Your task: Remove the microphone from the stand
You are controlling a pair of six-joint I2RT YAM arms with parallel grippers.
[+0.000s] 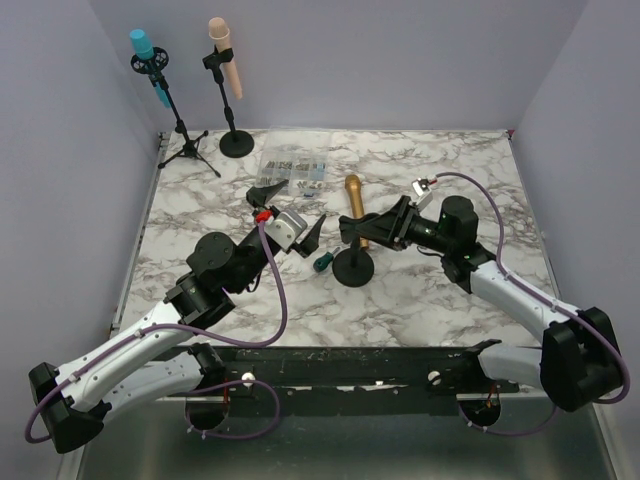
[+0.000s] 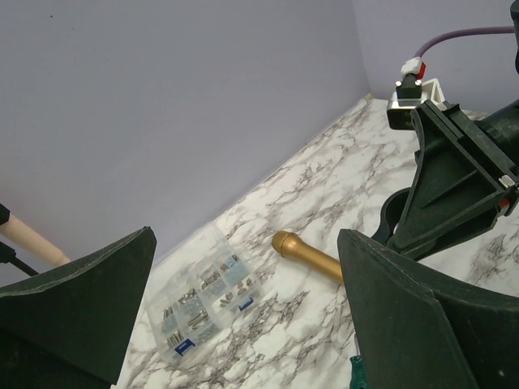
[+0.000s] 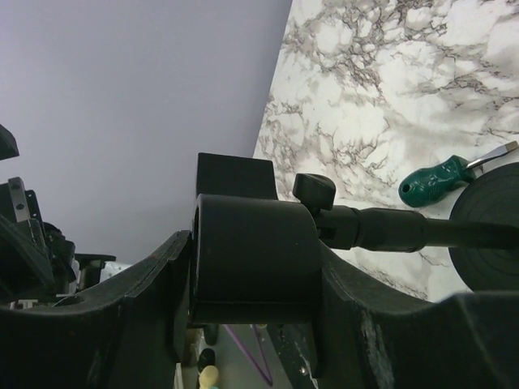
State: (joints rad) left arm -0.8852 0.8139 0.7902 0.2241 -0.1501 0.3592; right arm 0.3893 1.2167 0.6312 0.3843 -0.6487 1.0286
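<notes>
Gold microphone (image 1: 354,200), smooth and slim, lies mid-table beyond the black stand (image 1: 353,268), rounded end pointing far. Right gripper (image 1: 372,231) is clamped on the stand's clip (image 3: 251,259). Left gripper (image 1: 290,212) hangs just left, fingers spread wide. Parts box (image 2: 207,304) beyond carries blue labels, too small to read.

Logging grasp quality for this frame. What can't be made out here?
Top view: the stand clip; the right gripper covers it.
Left wrist: the microphone's lower end, behind a finger of the left gripper.
Right wrist: the screwdriver tip, cut off by the right edge.
</notes>
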